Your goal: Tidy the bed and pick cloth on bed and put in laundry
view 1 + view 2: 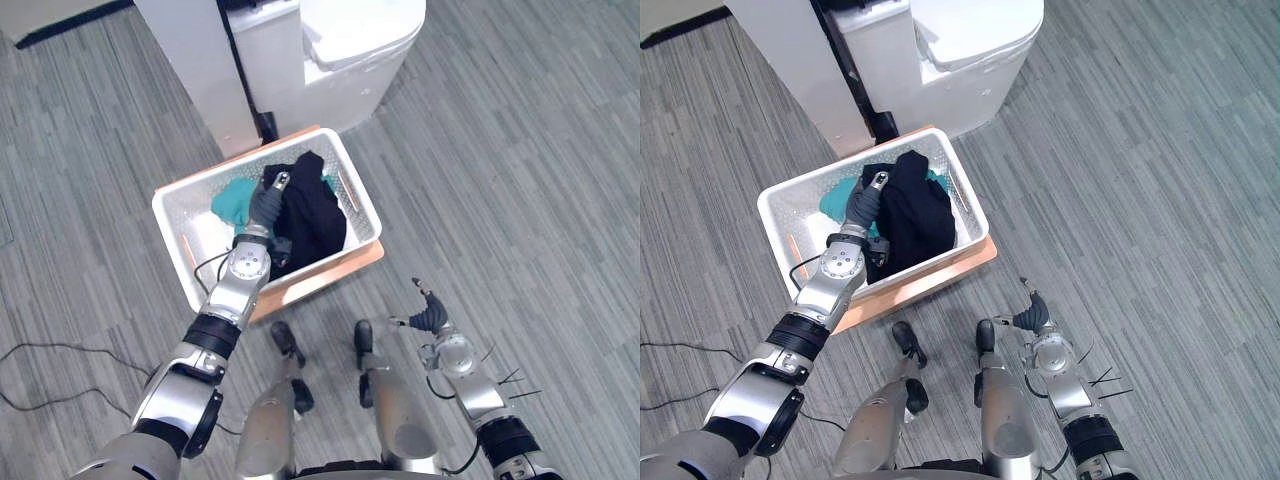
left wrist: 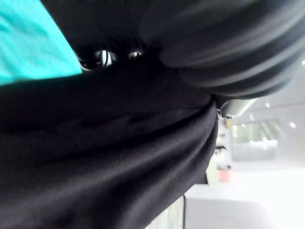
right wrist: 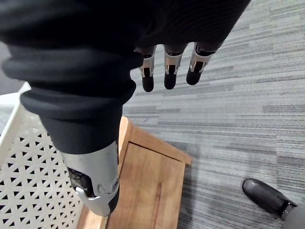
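Grey floor [image 1: 520, 150], black cloth [image 1: 310, 215] in white basket [image 1: 200, 193]; left hand [image 1: 266, 205] grip unreadable, right hand [image 1: 432, 316] slack, empty. Risk: cloth snags on left hand and drags out on retract.

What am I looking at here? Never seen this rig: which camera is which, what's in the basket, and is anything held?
This is a two-legged humanoid robot with two arms that end in fingered hands. The two wide pictures come from a stereo camera on its head, looking down. The two close-up pictures come from a camera on each wrist.

On the grey floor a white perforated basket stands on a wooden board. A black cloth and a teal cloth lie inside it.

The left hand reaches into the basket against the black cloth, but the pictures do not show whether it grips it. The right hand hangs beside the body, fingers relaxed, holding nothing.
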{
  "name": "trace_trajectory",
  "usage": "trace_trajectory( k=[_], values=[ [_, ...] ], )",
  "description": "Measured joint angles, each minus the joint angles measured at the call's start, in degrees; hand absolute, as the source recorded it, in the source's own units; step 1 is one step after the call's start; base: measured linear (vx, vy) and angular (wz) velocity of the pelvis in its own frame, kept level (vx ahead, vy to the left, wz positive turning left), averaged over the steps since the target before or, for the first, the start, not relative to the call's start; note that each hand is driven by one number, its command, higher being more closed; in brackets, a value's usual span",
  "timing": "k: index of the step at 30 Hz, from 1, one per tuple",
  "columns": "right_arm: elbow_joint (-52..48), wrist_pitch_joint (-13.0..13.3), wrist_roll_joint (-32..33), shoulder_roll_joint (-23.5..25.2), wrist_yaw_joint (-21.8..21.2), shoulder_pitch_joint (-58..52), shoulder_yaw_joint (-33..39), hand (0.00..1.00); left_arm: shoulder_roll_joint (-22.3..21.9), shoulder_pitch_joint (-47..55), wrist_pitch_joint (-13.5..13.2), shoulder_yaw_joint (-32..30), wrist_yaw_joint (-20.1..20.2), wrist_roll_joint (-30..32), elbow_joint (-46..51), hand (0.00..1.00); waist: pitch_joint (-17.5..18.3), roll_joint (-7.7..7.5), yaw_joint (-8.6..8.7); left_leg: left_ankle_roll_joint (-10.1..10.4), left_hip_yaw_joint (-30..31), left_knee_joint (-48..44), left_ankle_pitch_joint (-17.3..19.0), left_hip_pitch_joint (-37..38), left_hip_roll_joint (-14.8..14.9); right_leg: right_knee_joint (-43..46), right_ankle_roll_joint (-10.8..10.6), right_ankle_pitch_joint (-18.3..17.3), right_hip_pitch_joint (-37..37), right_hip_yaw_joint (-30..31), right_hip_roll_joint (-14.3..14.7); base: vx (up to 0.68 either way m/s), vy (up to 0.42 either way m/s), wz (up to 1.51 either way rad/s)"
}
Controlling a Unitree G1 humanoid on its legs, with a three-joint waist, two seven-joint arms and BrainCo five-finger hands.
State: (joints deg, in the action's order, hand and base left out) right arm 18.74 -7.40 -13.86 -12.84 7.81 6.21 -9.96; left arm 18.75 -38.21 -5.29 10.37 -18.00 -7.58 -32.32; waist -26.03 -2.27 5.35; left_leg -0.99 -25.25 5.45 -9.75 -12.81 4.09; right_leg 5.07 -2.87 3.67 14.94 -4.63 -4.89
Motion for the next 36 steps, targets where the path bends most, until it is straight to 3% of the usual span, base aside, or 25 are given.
trace_trajectory(
  k=[3,7,12,13,21,25,27,29,36],
  values=[
    [0.0,0.0,1.0,0.0,0.2,-0.9,-0.1,0.00,0.7,-0.8,-0.5,-0.2,-0.9,0.0,0.0,0.00,0.0,0.00,-0.40,-0.1,0.8,0.0,-0.1,0.5,-0.2,0.0,0.0,-0.3,-1.0,-0.5,-0.2,0.08,-0.008,0.18],
    [0.2,0.0,1.7,0.0,1.3,-3.7,-0.1,0.00,0.8,0.2,-3.0,-3.8,-0.9,-0.5,1.0,0.00,0.0,-0.01,-1.37,0.1,1.9,0.0,0.1,2.5,-0.4,0.3,0.0,-1.4,-3.7,-2.1,-0.5,0.06,-0.014,0.22],
    [5.2,0.2,2.1,0.0,0.8,-4.3,0.0,0.00,1.5,7.7,-6.7,-7.6,-0.7,-0.7,6.9,0.00,0.1,0.03,-1.87,0.3,3.3,0.4,0.7,6.0,-0.6,0.9,0.2,-3.2,-7.7,-3.4,-0.8,0.05,-0.017,0.20],
    [7.3,0.2,2.2,0.0,0.6,-4.6,0.0,0.00,1.4,11.0,-7.2,-8.0,-0.1,-0.7,9.6,0.00,0.7,0.27,-2.70,0.6,3.6,0.4,1.3,7.0,-0.7,0.7,0.1,-3.4,-8.8,-3.6,-0.9,0.04,-0.003,0.09],
    [20.4,0.2,2.8,2.5,-2.8,-8.8,3.5,0.00,-6.1,32.6,-8.8,-8.8,3.4,-2.9,20.1,0.00,11.9,2.75,-4.87,0.3,7.8,0.4,2.8,11.1,-2.4,-1.5,-1.1,-5.6,-16.3,-8.1,-2.2,0.10,0.005,0.31],
    [27.0,0.7,4.4,3.8,-3.4,-7.5,7.4,0.00,-10.2,40.7,-8.6,-11.7,7.0,-9.6,20.5,0.00,13.5,3.74,-6.37,0.0,8.7,0.4,3.1,12.7,-2.9,-2.6,-1.7,-6.1,-18.9,-9.3,-2.3,0.06,0.008,0.19],
    [29.3,0.9,5.5,4.3,-3.4,-7.1,8.5,0.00,-11.2,44.1,-8.0,-13.2,9.2,-12.9,18.8,0.00,13.8,3.50,-6.44,0.0,9.6,0.4,3.1,13.3,-3.1,-3.1,-1.9,-6.3,-20.1,-10.1,-2.5,0.03,0.005,0.24],
    [33.1,1.8,7.8,5.6,-3.0,-6.7,12.1,0.00,-11.9,47.2,-6.0,-15.4,11.0,-15.6,10.4,0.00,15.1,3.26,-6.51,-0.1,10.0,0.5,3.2,13.7,-3.2,-3.3,-2.1,-6.5,-20.8,-10.8,-2.5,0.04,0.005,0.14],
    [39.0,2.8,8.7,7.7,-1.7,-6.6,20.2,0.00,-14.4,52.6,-6.0,-17.5,14.0,-14.2,-9.1,0.00,16.9,2.32,-7.80,0.0,10.7,0.5,3.9,15.6,-3.6,-3.3,-2.3,-7.2,-22.9,-11.6,-3.0,0.04,0.003,0.06]
  ],
)
